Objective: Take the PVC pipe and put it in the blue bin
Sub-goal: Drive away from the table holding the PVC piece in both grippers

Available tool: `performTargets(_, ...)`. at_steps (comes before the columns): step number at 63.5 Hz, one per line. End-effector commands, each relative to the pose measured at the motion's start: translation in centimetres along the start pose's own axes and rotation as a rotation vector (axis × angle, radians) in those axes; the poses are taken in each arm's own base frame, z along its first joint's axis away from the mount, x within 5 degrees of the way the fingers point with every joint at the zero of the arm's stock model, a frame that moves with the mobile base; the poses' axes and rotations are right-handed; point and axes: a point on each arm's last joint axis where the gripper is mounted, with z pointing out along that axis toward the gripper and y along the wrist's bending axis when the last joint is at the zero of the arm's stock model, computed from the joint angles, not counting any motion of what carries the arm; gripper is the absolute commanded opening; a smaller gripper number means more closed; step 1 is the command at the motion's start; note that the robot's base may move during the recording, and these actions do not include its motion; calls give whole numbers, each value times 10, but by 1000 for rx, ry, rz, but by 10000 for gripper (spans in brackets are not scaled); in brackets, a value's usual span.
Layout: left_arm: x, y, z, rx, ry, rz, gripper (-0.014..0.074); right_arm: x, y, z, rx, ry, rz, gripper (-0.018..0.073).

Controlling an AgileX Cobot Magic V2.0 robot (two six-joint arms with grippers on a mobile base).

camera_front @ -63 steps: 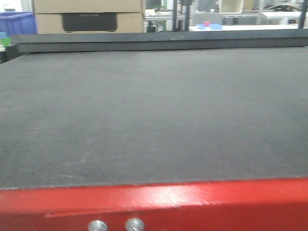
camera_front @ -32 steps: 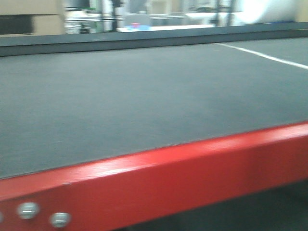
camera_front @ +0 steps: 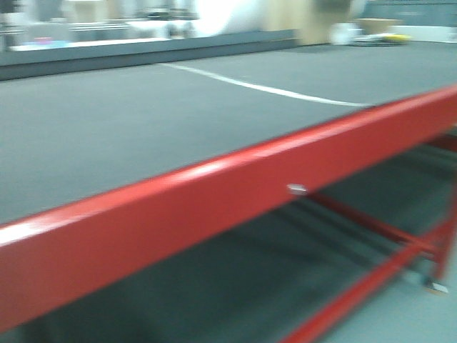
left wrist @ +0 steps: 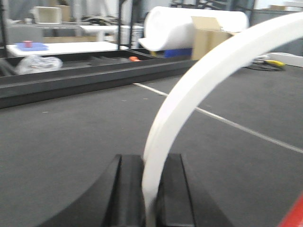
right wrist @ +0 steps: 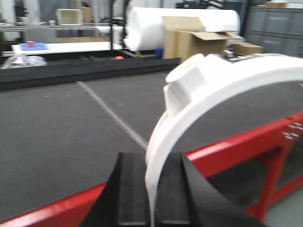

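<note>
In the left wrist view a white arched PVC pipe [left wrist: 189,90] rises from between the black fingers of my left gripper [left wrist: 150,163], which is shut on its lower end. My right gripper [right wrist: 154,161] is likewise shut on a second white curved PVC pipe [right wrist: 213,90], which has a raised boss on its upper side. Both are held above the dark grey table top [camera_front: 143,128], the right one over its red front edge [right wrist: 227,142]. The blue bin is out of view. Neither gripper shows in the front view.
A white line [camera_front: 257,87] crosses the table top. The red table frame [camera_front: 214,200] has lower red rails [camera_front: 371,229] beneath it. A black raised rim [left wrist: 71,80] bounds the far side. Beyond it stand a large white roll [left wrist: 180,26] and cardboard boxes [right wrist: 189,40].
The front view has swung to the right: the red table edge now runs diagonally, the white line and the frame's lower rails have come into view, and the picture is motion-blurred.
</note>
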Motion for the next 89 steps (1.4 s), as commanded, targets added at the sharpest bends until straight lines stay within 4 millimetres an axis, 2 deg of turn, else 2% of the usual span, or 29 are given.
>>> performTargets(1, -4, -1, -1, 4, -35, -8, -111, -4, 0, -2, 2, -39, -9, -162)
performTargets(89, -4, -1, -1, 4, -35, -8, -111, -4, 0, -2, 2, -39, -9, -162)
